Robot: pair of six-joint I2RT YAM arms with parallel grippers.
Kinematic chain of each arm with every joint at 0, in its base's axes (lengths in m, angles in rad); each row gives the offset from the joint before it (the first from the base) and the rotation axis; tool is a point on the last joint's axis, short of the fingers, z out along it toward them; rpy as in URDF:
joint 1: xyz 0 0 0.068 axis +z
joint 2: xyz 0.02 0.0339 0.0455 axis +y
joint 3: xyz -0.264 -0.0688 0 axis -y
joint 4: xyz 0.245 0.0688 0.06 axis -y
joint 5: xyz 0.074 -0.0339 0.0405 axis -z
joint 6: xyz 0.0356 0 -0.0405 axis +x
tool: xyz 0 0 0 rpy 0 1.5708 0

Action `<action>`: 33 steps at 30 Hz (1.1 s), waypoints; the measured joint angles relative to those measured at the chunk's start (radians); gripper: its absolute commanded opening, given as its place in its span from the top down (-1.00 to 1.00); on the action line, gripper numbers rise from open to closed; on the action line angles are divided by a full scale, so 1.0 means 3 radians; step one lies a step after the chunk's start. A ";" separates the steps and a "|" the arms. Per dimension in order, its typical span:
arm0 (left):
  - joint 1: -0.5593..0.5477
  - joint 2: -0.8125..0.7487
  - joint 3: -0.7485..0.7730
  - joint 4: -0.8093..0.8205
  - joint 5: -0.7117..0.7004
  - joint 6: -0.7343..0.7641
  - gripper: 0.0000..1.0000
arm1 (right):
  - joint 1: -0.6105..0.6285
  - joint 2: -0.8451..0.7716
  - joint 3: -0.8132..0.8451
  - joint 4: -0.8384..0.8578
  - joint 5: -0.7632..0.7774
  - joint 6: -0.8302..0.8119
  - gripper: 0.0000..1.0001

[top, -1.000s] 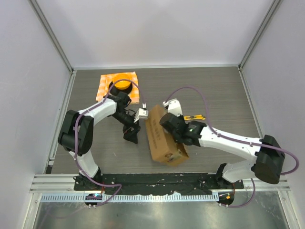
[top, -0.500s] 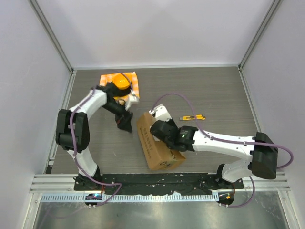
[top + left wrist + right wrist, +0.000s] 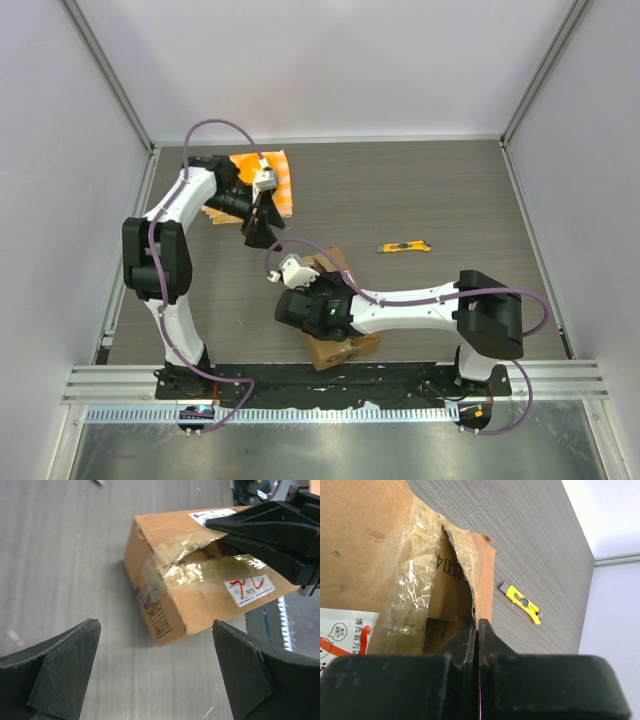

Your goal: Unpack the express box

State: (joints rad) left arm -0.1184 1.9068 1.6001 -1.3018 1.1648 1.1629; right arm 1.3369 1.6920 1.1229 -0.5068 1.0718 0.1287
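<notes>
The express box lies near the table's front, mostly under my right arm. In the left wrist view, the box shows torn clear tape along its seam, a white label and a white sticker with red marks. My right gripper is shut on the edge of one brown flap, which is raised beside the torn tape; it also shows in the right wrist view. Printed cardboard shows inside the opening. My left gripper is open and empty, above the table behind the box; it also shows in the left wrist view.
A yellow utility knife lies on the table to the right of the box and shows in the right wrist view. An orange checked cloth with an orange object on it lies at the far left, beside my left arm.
My right arm has swung left and nearer, dragging the box toward the front, and now pinches a flap. My left gripper has drawn back toward the orange cloth.
</notes>
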 measured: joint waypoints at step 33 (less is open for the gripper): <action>-0.0495 -0.0149 -0.1085 0.0796 -0.0730 -0.1082 -1.00 | 0.0100 0.0229 0.0207 0.0277 -0.0086 -0.0076 0.98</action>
State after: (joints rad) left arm -0.2668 1.8622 1.2747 -1.0630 0.9459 0.8383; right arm 1.3670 1.7607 1.1851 -0.4236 1.0458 0.1059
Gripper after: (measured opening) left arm 0.997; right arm 0.066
